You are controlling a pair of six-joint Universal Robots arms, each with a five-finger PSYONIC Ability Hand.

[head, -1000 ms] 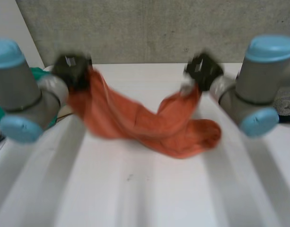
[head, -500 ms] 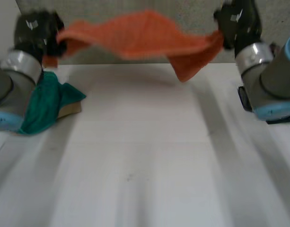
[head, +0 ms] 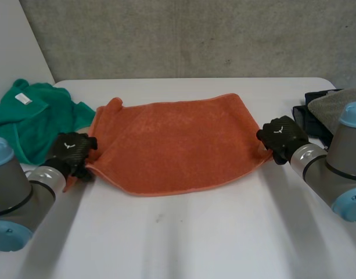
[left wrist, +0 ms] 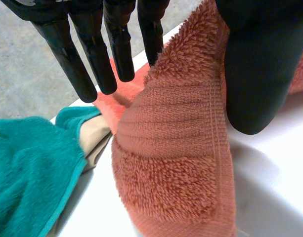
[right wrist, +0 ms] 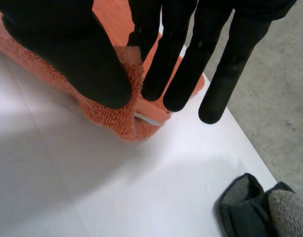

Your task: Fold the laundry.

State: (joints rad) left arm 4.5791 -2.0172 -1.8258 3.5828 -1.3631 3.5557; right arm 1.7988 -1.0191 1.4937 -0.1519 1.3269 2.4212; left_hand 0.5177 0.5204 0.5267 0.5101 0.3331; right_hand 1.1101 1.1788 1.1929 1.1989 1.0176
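Table (head: 178, 244): one orange towel (head: 178, 145), apparently flat

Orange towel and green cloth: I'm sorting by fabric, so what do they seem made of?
Orange towel: terry, likely cotton; matte looped pile with a flat woven band near its hem. Green cloth: soft, fuzzy pile with a stitched edge, terry or fleece; the look leaves it open.

Left hand (head: 72, 152), right hand (head: 280, 135): matte black shells, small pale mark on back; long round-tipped black fingers (left wrist: 94, 59), broad blunt black thumb (right wrist: 77, 59). Silver metal wrist rings (head: 307, 156). Grey cylindrical arm joints (head: 8, 186), light-blue round caps (head: 355, 113).
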